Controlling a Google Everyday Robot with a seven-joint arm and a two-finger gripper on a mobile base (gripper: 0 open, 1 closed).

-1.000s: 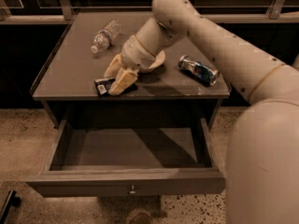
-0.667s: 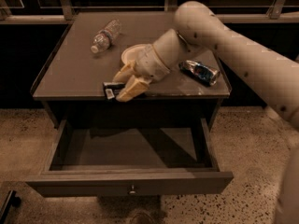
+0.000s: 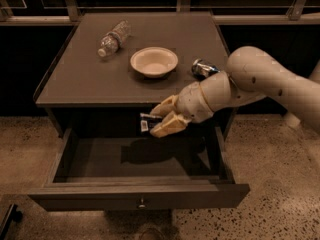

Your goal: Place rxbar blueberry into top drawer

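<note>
Over the open drawer [image 3: 140, 194], just forward of the table [image 3: 85, 84] edge: the gripper [image 3: 159, 119] hangs with its two tan fingers [image 3: 166, 129] pinching the bar [image 3: 146, 122] by one end. The bar sticks out left of the fingertips, dark wrapper with white patch showing. It is clear of the tabletop and not touching the drawer floor. The drawer stands well out, knob [image 3: 142, 202] at centre front, and the shadow [image 3: 150, 154] of gripper and bar falls across its middle. The arm [image 3: 250, 76] reaches in from the right, low past the table's front corner, wrist angled down and left. That line seems chosen to bring the bar over the cavity's middle, away from the side walls. The can [image 3: 202, 68] lies by the right edge, partly hidden behind the arm; cannot tell if they touch. An end grip suits a thin flat thing, since most of the bar is left free to go down first. The bowl [image 3: 154, 61] sits mid-table and the bottle [image 3: 113, 39] lies on its side toward the back left, both well apart from the gripper and out of the way. Judgement: carry nearly done, release not yet made. The next move calls for a short lowering into the cavity, then spreading the fingers. Risk: dropped from here, the bar could bounce or catch the drawer's rear, and its height above the floor is hard to judge.
</note>
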